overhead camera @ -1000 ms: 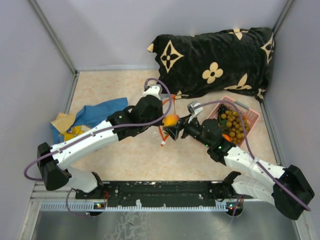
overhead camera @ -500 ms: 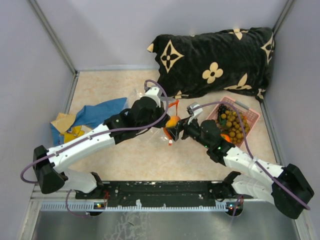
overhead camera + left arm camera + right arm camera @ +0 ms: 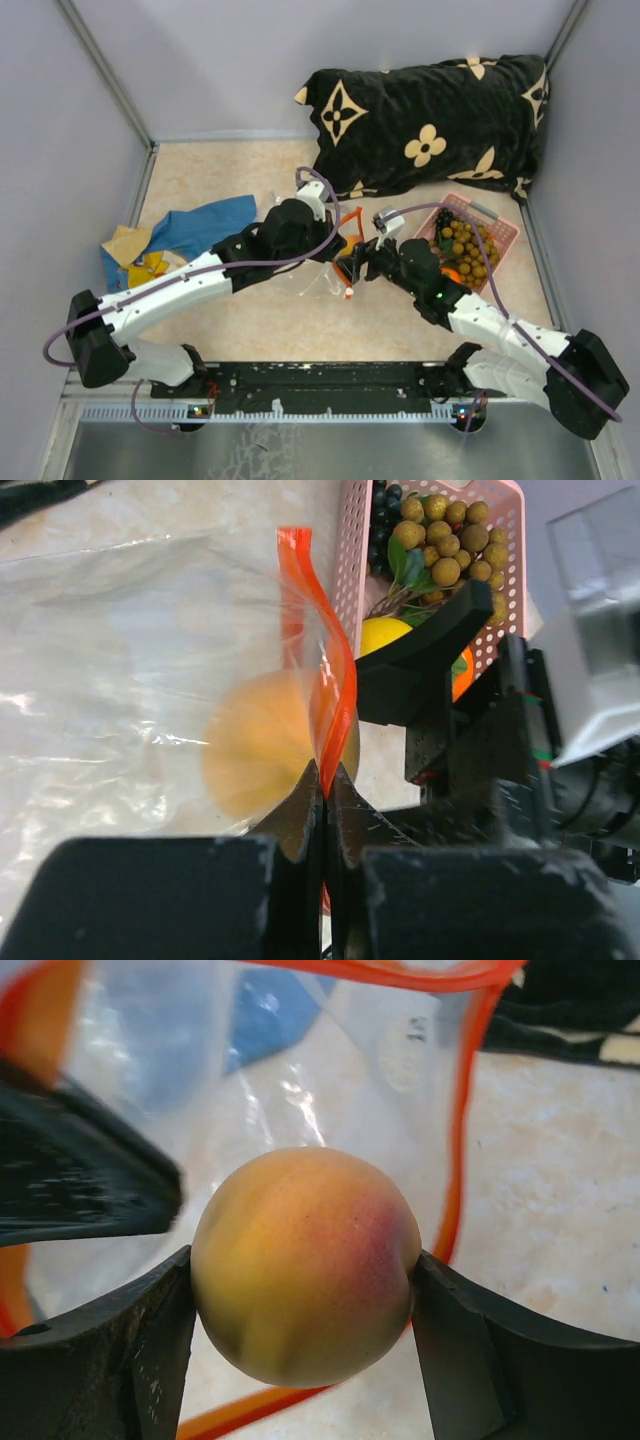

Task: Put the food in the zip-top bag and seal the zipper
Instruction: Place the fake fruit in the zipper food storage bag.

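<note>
Orange peach [image 3: 305, 1265] clamped between right fingers [image 3: 470, 1360], at zip-top bag [image 3: 200, 1070] mouth

Pale grey-lilac walls [image 3: 200, 60] on three sides, metal posts in corners. Beige marbled table [image 3: 220, 170]. Black pillow [image 3: 430, 110] with cream flower pattern at back right. Crumpled blue cloth [image 3: 200, 225] at left. Metal rail [image 3: 330, 410] along near edge.

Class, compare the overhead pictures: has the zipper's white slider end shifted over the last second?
Yes. The zipper's white slider end has moved right, toward the pink basket.
</note>
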You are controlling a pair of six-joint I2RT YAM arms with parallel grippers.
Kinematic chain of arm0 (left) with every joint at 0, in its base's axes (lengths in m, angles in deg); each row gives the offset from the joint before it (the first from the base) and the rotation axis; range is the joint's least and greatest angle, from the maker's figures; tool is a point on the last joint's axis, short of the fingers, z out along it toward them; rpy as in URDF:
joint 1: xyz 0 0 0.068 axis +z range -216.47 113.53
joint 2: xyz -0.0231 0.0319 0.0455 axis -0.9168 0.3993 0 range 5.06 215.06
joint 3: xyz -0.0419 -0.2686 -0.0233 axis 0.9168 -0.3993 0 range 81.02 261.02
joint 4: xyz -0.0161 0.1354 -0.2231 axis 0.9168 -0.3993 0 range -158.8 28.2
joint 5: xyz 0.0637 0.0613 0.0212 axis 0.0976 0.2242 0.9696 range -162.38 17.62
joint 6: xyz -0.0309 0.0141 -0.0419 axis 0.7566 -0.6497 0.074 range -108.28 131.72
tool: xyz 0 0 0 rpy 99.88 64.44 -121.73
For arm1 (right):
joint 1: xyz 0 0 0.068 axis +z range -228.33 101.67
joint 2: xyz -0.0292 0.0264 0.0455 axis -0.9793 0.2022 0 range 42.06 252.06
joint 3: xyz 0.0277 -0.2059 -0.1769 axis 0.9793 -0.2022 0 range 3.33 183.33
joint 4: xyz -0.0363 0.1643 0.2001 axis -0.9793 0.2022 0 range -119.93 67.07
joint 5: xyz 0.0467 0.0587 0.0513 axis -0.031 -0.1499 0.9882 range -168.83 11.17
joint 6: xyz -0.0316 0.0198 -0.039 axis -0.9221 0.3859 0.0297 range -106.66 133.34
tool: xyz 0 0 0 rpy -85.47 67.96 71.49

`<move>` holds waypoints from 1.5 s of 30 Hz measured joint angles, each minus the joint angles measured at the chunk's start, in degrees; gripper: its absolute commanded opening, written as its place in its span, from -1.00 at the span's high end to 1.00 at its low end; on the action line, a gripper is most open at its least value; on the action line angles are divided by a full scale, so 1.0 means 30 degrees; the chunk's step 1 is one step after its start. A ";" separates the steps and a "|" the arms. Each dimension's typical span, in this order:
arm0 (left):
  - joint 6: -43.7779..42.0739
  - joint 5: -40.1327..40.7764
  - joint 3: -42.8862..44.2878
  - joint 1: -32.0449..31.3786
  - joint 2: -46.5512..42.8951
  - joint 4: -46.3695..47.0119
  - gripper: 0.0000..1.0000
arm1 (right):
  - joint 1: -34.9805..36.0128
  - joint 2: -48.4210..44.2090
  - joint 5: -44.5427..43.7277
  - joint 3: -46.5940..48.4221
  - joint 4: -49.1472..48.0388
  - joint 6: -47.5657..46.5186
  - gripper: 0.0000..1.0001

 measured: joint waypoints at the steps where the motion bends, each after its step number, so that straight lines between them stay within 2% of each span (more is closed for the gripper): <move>1: -0.0007 -0.0007 -0.0036 0.0000 0.0022 0.0022 1.00 | 0.0000 -0.0197 0.0350 -0.0058 -0.0291 -0.0066 -0.13; 11: -0.0401 -0.0845 -0.0685 0.0000 0.0102 0.1698 1.00 | 0.0000 -0.1887 0.2667 -0.1311 -0.1923 -0.0991 -0.16; 20: -0.0423 -0.2135 -0.1807 0.0000 -0.0117 0.3446 1.00 | 0.0000 -0.1792 0.2856 -0.1311 -0.1115 -0.1712 -0.58; 37: -0.0051 -0.1188 -0.2849 0.0022 -0.0831 0.4255 1.00 | 0.0000 -0.2907 0.1938 -0.0087 0.1982 -0.1909 -0.62; 42: -0.0044 -0.1195 -0.3075 0.0022 -0.0896 0.4430 1.00 | 0.0000 -0.1836 0.2062 0.0539 0.2288 -0.1800 -0.97; 45: -0.0044 -0.1173 -0.3155 0.0022 -0.1035 0.4437 1.00 | 0.0000 -0.1574 0.2106 0.0612 0.2317 -0.1741 -0.98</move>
